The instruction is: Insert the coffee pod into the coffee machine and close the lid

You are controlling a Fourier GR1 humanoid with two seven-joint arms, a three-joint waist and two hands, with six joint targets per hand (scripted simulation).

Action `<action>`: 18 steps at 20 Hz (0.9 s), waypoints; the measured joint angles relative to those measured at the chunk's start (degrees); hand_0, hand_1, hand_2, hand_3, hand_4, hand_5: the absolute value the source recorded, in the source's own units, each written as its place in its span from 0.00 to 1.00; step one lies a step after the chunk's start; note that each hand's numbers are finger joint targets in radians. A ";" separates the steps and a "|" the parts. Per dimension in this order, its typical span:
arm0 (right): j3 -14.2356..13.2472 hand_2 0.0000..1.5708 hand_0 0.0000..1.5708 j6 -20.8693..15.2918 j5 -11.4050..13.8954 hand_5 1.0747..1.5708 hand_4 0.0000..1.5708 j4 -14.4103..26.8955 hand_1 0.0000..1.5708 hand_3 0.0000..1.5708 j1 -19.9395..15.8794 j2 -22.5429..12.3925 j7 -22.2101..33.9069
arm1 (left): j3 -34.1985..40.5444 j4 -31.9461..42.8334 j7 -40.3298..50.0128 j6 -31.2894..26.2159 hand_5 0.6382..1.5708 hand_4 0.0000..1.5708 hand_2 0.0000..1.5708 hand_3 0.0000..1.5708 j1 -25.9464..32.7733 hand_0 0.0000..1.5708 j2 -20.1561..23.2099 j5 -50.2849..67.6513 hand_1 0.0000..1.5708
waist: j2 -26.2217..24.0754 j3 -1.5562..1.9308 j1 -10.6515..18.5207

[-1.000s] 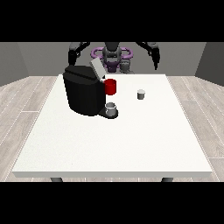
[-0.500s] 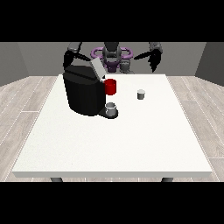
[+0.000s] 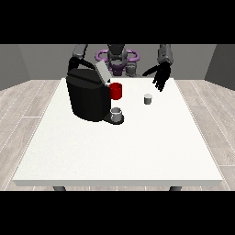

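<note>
A black coffee machine (image 3: 87, 97) stands on the left half of the white table (image 3: 119, 147), its grey lid (image 3: 102, 71) raised and tilted. A red part (image 3: 116, 91) sticks out at its front, and a small grey cup (image 3: 117, 113) sits on its drip base. The small grey coffee pod (image 3: 148, 99) stands on the table to the machine's right. The hand at the view's right (image 3: 161, 75) hangs above and behind the pod with fingers spread, touching nothing. The hand at the view's left is partly hidden behind the machine; only its top (image 3: 78, 54) shows.
The robot's torso with purple rings (image 3: 117, 57) stands behind the table's far edge. White tabletop stretches from the machine toward the camera. Wooden floor surrounds the table.
The arm at the view's right has come down and forward, bringing its hand closer to the pod. The arm at the view's left has lowered behind the machine.
</note>
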 measured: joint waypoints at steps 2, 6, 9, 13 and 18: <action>0.69 0.00 0.00 -0.49 0.67 1.00 0.00 -0.29 0.00 0.00 -0.59 0.60 0.99 | 0.43 3.63 -1.05 -0.56 1.00 0.00 0.00 0.00 -1.77 0.00 0.98 -1.07 0.00 | 0.94 -0.01 -0.47; 1.02 0.00 0.00 -0.62 1.41 1.00 0.00 0.09 0.00 0.00 -1.36 0.72 2.92 | -0.03 9.39 -1.83 -1.39 1.00 0.00 0.00 0.00 -4.60 0.00 1.74 -3.79 0.00 | 1.67 -0.01 -0.91; 1.56 0.00 0.00 -0.84 1.12 1.00 0.00 0.97 0.00 0.00 -2.04 1.53 3.20 | -0.72 13.07 -3.17 -0.32 1.00 0.00 0.00 0.00 -6.27 0.00 1.67 -6.52 0.00 | 2.92 -0.02 -0.93; 0.87 0.00 0.00 -0.17 0.50 1.00 0.00 2.11 0.00 0.00 -3.85 1.27 3.62 | -1.04 18.14 -5.88 2.57 1.00 0.00 0.46 0.31 -8.72 0.31 1.07 -10.05 0.31 | 4.15 -0.02 -0.81; -0.32 0.00 0.00 -1.18 0.60 1.00 0.00 6.13 0.00 0.00 -5.81 1.46 2.64 | -2.92 21.26 -7.31 7.67 1.00 0.24 0.61 0.52 -10.89 0.57 -1.39 -15.19 0.57 | 4.47 -0.01 0.46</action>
